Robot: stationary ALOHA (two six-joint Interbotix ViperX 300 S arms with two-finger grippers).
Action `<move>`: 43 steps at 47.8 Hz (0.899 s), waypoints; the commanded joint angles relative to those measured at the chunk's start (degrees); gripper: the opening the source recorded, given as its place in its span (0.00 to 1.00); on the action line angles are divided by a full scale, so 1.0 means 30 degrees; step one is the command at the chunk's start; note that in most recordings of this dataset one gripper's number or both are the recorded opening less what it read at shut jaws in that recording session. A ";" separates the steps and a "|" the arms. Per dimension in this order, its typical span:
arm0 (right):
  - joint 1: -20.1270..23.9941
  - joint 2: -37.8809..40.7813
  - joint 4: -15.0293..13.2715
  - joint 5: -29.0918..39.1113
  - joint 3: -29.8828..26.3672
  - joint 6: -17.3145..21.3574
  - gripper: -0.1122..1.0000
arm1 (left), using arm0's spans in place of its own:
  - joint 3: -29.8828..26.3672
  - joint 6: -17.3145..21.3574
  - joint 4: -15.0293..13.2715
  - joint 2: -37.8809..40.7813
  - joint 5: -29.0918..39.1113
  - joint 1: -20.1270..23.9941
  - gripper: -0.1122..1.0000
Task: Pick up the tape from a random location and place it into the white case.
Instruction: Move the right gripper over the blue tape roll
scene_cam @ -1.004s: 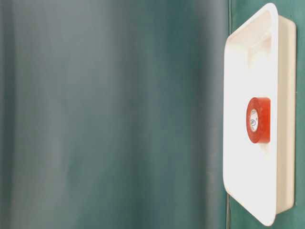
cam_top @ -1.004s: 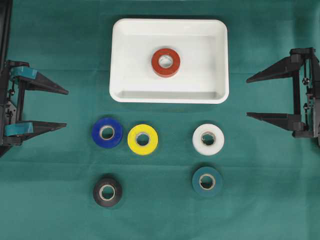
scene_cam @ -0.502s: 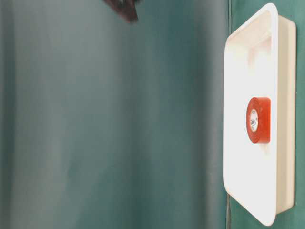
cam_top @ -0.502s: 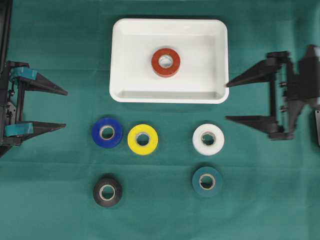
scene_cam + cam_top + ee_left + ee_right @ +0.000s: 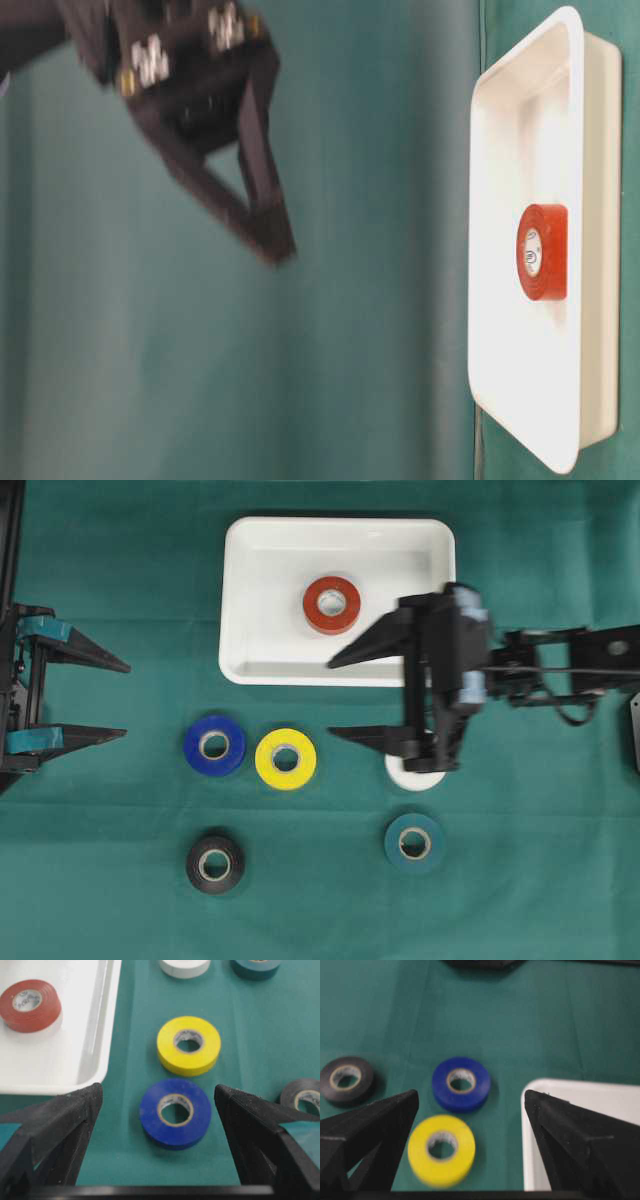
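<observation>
The white case lies at the back centre with a red tape inside it. On the green cloth in front lie blue, yellow, teal and black tape rolls. A white tape is mostly covered by my right arm. My right gripper hovers open between the case's front rim and the yellow tape, holding nothing. From its wrist I see the yellow tape and the blue tape ahead. My left gripper is open at the left edge, facing the blue tape.
The case's front rim sits just under my right gripper's upper finger. In the table-level view the right gripper's fingers hang well above the cloth, apart from the case. The cloth's front and left parts hold only the rolls.
My right arm has swept left from the right edge to above the white tape, its jaws staying wide. The left arm and all tape rolls have stayed put.
</observation>
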 commanded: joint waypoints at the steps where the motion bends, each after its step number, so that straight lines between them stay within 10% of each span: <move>1: 0.0117 0.0850 -0.0029 0.0234 -0.1846 0.0000 0.92 | -0.0293 0.0000 -0.0029 0.0088 0.0000 -0.0029 0.97; 21: 0.0586 0.5508 -0.0146 0.3516 -0.8496 -0.0117 0.92 | -0.0293 0.0000 -0.0029 0.0117 0.0029 -0.0029 0.97; 43: 0.0615 0.7793 -0.0117 0.7119 -1.1309 0.0088 0.92 | -0.0264 0.0000 -0.0029 0.0146 0.0000 0.0000 0.97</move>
